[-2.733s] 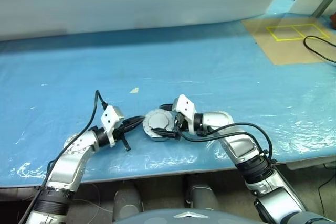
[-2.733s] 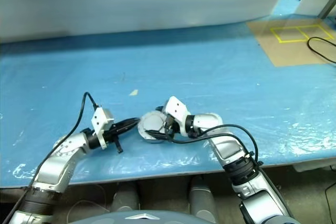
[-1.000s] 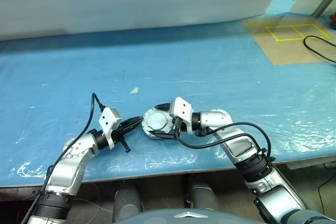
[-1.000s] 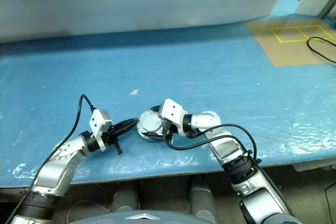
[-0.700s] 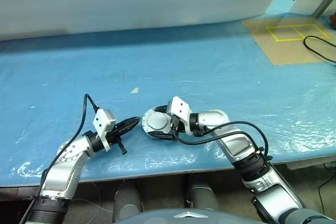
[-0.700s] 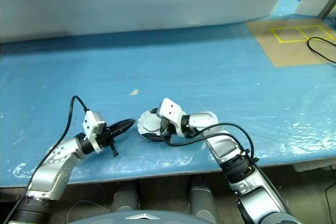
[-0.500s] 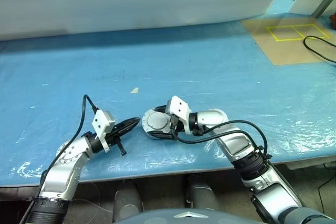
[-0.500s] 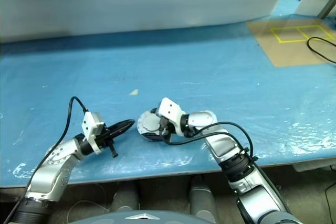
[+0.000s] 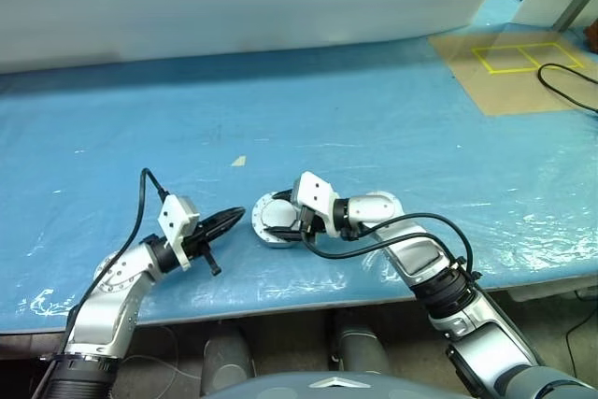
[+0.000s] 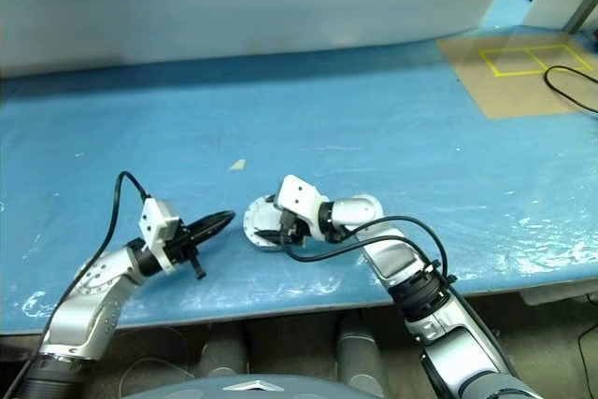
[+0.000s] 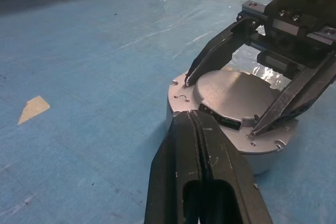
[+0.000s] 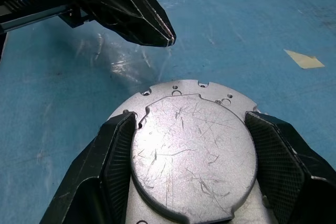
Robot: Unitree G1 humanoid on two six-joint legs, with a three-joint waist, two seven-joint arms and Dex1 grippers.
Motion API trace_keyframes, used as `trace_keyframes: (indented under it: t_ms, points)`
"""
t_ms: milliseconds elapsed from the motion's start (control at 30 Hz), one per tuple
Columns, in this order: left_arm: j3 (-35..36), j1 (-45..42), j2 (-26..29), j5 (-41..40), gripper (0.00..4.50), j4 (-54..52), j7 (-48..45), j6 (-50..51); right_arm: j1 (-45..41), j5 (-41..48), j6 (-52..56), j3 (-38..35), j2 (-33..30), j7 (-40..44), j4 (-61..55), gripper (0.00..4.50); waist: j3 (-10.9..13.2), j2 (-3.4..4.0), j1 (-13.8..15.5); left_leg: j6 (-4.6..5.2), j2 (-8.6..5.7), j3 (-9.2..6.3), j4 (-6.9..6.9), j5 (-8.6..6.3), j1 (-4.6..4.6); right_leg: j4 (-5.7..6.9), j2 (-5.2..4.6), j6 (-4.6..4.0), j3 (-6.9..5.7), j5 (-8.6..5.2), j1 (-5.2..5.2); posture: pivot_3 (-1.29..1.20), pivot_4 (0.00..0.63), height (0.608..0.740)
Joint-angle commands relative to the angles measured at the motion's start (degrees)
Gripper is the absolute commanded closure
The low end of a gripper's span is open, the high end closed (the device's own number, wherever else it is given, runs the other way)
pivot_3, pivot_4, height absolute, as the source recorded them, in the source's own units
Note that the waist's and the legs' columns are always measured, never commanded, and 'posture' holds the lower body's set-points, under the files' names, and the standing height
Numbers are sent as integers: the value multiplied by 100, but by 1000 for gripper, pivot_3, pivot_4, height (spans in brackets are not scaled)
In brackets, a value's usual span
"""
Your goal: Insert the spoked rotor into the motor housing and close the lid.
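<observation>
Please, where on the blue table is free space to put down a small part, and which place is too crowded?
Free: the wide blue sheet between the motor housing and the white wall behind, up to the brown board with yellow squares. A paper scrap lies there. Crowded: near the front edge, where the shut left end effector and the right end effector, astride the lid, meet.

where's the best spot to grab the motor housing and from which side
Take the motor housing across its raised round centre, two opposite sides, coming in low from the robot's right as the right claw does now, one finger on each flank. It is squat and lies flat with the lid closed on top, and the centre's sides can be pinched as well as the curved wall. The shut left claw sits apart.
</observation>
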Motion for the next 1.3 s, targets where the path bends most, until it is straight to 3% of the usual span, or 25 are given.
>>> trace_keyframes:
  t_ms: [33, 667, 1300]
  points:
    - [170, 135, 44, -123, 4500, -333, 10, -104, -88, 127, 134, 8, 136, -36, -215, 1519, 0, 0, 2, 0, 1, 0, 0, 0, 0, 0, 0, 0, -1, 0, 0, 0, 150, 740]
    - [74, 12, 17, -20, 4500, -196, -30, -112, -129, -404, 97, 400, -223, -33, 57, 1519, -1, -1, 17, 0, 1, 0, 6, 0, 7, 1, -1, -1, -1, 1, 14, 0, 150, 740]
    - [-725, -498, 387, 811, 4500, 65, 79, 680, -145, -332, 155, 335, -169, -115, 39, 1519, -2, 1, 20, 0, 0, -1, 7, -1, 51, -2, -3, 0, -2, 0, 64, 0, 150, 740]
